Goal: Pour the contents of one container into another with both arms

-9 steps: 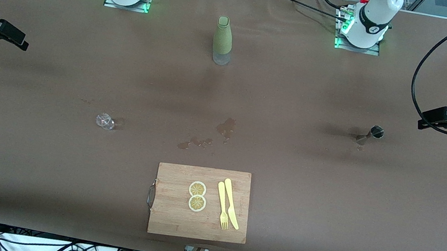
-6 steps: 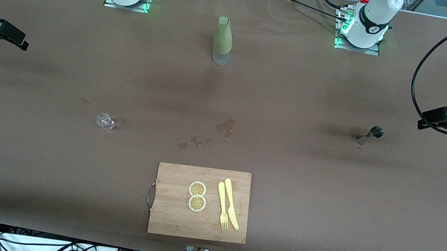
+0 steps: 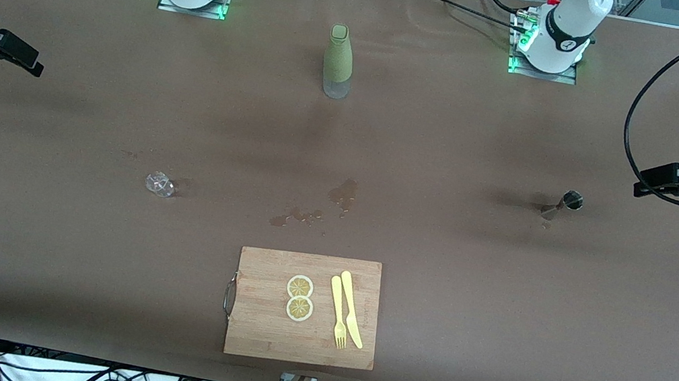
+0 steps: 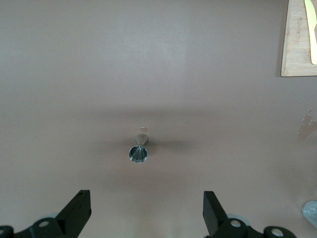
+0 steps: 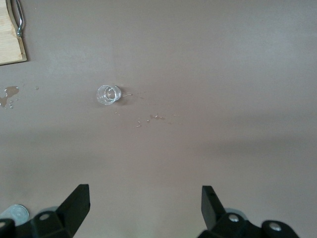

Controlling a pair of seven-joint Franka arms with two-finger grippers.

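Observation:
A tall bottle in a green sleeve [image 3: 338, 59] stands upright between the two arm bases. A small clear glass [image 3: 160, 184] [image 5: 108, 94] sits toward the right arm's end of the table. Toward the left arm's end stands a small metal jigger [image 3: 565, 204] [image 4: 138, 151]. My left gripper [image 3: 644, 182] [image 4: 146, 210] hangs open above the table's edge at its own end, apart from the jigger. Over the other end of the table my right gripper [image 3: 31, 63] [image 5: 144, 204] is open too, well away from the glass. Neither holds anything.
A wooden cutting board [image 3: 262, 335] lies near the front camera's edge with two lemon slices [image 3: 299, 297], a yellow fork [image 3: 338, 313] and a yellow knife [image 3: 352, 308]. Spilled drops [image 3: 344, 193] mark the brown cloth between the board and the bottle.

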